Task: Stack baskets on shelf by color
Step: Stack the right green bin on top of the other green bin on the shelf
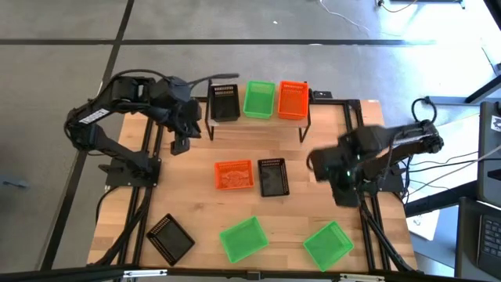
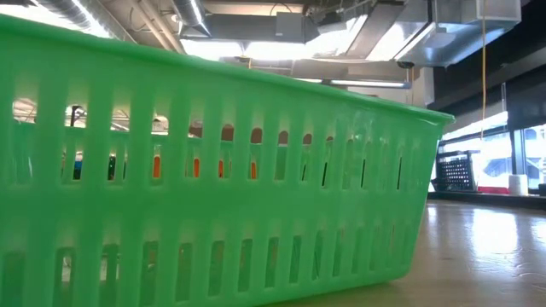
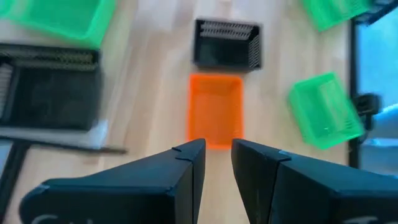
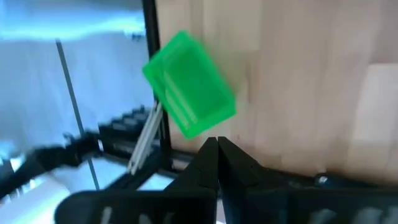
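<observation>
The left gripper [image 3: 217, 165] hangs slightly open and empty near the shelf [image 1: 258, 125]. It should reach down to the orange basket [image 1: 233, 175] mid-table, grab one rim firmly; the right gripper [image 4: 216, 155] is moving, pinched together

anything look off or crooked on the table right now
Nothing is spilled or broken. Three baskets sit neatly on the shelf, but the loose ones lie askew: two green baskets and a black basket are rotated near the front edge.
</observation>
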